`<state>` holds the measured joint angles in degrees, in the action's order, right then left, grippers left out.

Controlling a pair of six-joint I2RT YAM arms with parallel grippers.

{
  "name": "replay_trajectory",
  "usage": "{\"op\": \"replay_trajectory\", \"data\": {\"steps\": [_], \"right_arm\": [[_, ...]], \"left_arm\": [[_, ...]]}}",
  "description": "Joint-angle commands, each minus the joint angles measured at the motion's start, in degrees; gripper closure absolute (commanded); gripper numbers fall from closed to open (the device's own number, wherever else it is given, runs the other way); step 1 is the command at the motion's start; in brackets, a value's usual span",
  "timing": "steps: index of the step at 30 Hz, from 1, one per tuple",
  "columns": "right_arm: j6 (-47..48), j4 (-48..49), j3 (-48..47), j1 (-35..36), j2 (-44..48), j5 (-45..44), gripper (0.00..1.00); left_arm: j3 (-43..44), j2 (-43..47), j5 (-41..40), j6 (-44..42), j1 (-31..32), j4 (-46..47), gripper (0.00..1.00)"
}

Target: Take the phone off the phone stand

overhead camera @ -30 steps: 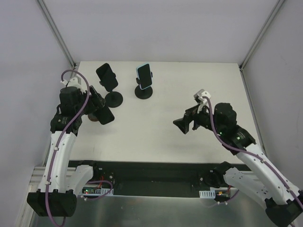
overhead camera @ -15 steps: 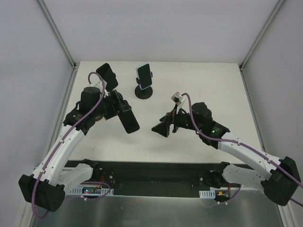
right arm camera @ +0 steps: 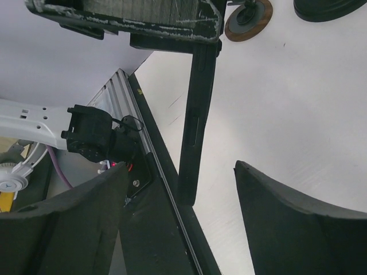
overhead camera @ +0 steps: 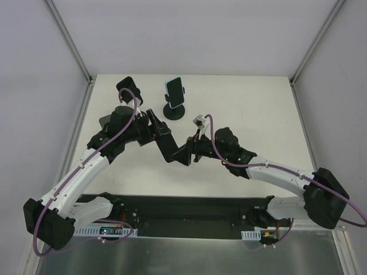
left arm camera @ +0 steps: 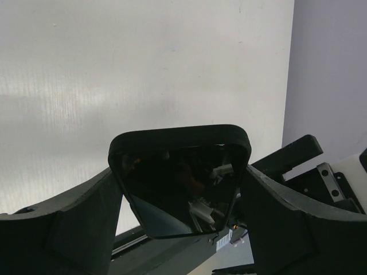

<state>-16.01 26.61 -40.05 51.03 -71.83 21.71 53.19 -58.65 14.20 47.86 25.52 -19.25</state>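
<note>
My left gripper [overhead camera: 158, 133] is shut on a black phone [overhead camera: 167, 150] and holds it above the table's middle. In the left wrist view the phone [left arm camera: 180, 177] sits screen-up between my fingers [left arm camera: 74, 229]. My right gripper [overhead camera: 183, 155] is open at the phone's free end. In the right wrist view the phone [right arm camera: 198, 114] hangs edge-on between the spread fingers [right arm camera: 287, 217], and I see no contact. A light-blue phone [overhead camera: 174, 90] stands in a black stand [overhead camera: 174, 112] at the back.
A second black stand's top [overhead camera: 127, 87] shows at the back left, its base hidden by my left arm. A small brown-rimmed disc [right arm camera: 248, 17] lies on the table near a black stand base [right arm camera: 327, 8]. The table's near edge [right arm camera: 152, 149] shows in the right wrist view.
My left arm has carried the black phone right, toward the table's middle. My right arm has swung left, and its open gripper has come up to the phone's free end.
</note>
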Motion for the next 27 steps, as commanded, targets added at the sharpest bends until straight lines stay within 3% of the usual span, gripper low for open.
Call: {"op": "replay_trajectory", "data": {"steps": [1,10,14,16,17,18,21,22,24,25,27], "right_arm": [[-1.74,7.23,-0.20,0.83,-1.46,-0.53,0.26],[-1.74,7.58,0.33,1.01,-2.26,-0.53,0.59],[-2.09,7.49,0.50,1.01,-2.52,-1.14,0.88],[-2.18,7.40,0.85,0.92,-2.26,-1.67,0.99],[-2.27,7.14,0.94,0.74,-2.08,-1.94,0.99],[-2.36,7.14,1.03,0.48,-1.91,-1.94,0.99],[-3.67,7.05,1.82,-1.10,-1.12,-1.06,0.99],[-4.29,7.05,2.17,-1.63,-0.68,-0.89,0.99],[-5.08,6.88,3.57,-3.99,0.81,-0.19,0.99],[-5.26,6.70,4.10,-4.96,1.34,-0.01,0.99],[-5.79,5.30,5.50,-8.74,3.18,1.04,0.99]], "left_arm": [[0.08,0.38,-1.63,2.94,0.50,5.27,1.00],[0.42,0.12,-1.10,2.95,0.50,5.80,1.00],[0.60,0.56,-0.75,2.60,0.59,5.97,1.00],[0.60,0.82,-1.01,2.24,0.50,5.97,0.94],[0.60,1.08,-1.19,1.81,0.50,6.06,0.89],[0.51,1.17,-1.45,1.54,0.50,5.97,0.76],[1.12,1.61,-2.33,-1.61,0.41,5.89,0.54],[1.82,1.61,-2.50,-2.67,0.41,5.80,0.39],[2.62,2.31,-3.29,-5.75,-0.29,5.54,0.26],[3.40,2.66,-3.91,-6.71,-0.64,5.36,0.13],[4.03,4.33,-6.53,-9.96,-1.78,4.48,0.03]]}}
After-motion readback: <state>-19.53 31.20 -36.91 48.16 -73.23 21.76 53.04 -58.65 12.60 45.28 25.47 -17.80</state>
